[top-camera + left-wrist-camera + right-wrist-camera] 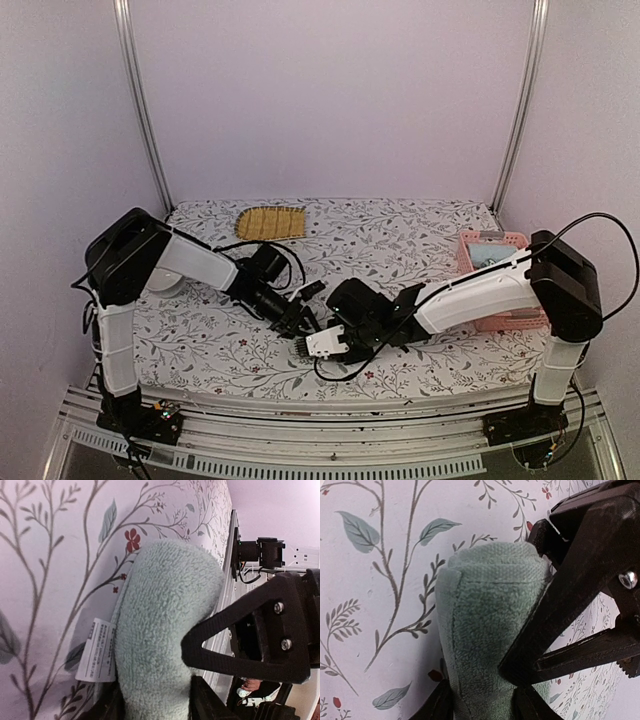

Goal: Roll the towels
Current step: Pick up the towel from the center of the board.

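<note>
Pale sage green terry towel [165, 605] is lying rolled up on the floral-print table [420, 230], near the front edge at centre, where the two arms are meeting. From above, the roll is mostly hiding under the hands.

Left hand [155, 707] is clasping the roll, one finger pressing each side, with the pile bulging out past the fingertips. Right hand [485, 705] is gripping the same roll from the opposite side, its fingers pinching the cloth narrower there. The hands are sitting just beside each other, each one's black triangular fingers showing in the other's wrist view.

White printed label [97, 650] is sticking out beside the roll, lying flat on the table.

Yellow-brown ribbed woven mat [270, 222] is resting near the far edge, well apart. Pink plastic lattice basket [495, 240] is sitting at the right side, beside the right arm.
</note>
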Controlling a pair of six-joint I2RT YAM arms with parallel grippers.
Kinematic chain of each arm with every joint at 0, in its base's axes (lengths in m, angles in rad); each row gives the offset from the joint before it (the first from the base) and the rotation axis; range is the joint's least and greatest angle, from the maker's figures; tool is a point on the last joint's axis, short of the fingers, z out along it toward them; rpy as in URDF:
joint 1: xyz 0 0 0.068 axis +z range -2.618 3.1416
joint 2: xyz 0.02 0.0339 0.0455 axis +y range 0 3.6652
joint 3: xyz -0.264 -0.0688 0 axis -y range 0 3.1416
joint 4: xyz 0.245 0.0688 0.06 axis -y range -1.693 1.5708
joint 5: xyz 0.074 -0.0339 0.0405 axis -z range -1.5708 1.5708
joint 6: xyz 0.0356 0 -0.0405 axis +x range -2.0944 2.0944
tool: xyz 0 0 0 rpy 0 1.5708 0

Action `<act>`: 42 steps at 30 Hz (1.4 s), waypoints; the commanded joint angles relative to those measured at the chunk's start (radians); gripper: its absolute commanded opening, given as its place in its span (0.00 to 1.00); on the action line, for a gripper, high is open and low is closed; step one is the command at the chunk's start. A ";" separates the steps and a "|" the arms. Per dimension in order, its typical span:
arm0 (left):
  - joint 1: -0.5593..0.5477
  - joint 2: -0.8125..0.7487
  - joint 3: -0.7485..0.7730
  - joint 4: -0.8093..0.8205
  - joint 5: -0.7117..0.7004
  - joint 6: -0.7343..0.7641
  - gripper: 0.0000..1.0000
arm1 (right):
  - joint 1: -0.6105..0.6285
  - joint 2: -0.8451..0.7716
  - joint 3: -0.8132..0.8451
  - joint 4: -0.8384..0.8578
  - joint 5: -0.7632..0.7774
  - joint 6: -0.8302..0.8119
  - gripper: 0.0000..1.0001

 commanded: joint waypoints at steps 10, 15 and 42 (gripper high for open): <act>0.102 -0.074 -0.100 -0.003 -0.183 -0.027 0.38 | -0.028 0.159 0.041 -0.043 0.004 -0.030 0.39; 0.096 -0.029 -0.116 0.051 -0.151 -0.045 0.18 | -0.028 0.104 0.051 -0.023 0.038 -0.032 0.48; 0.052 0.006 -0.078 0.048 -0.114 -0.041 0.28 | -0.028 0.156 -0.048 0.301 0.249 -0.196 0.06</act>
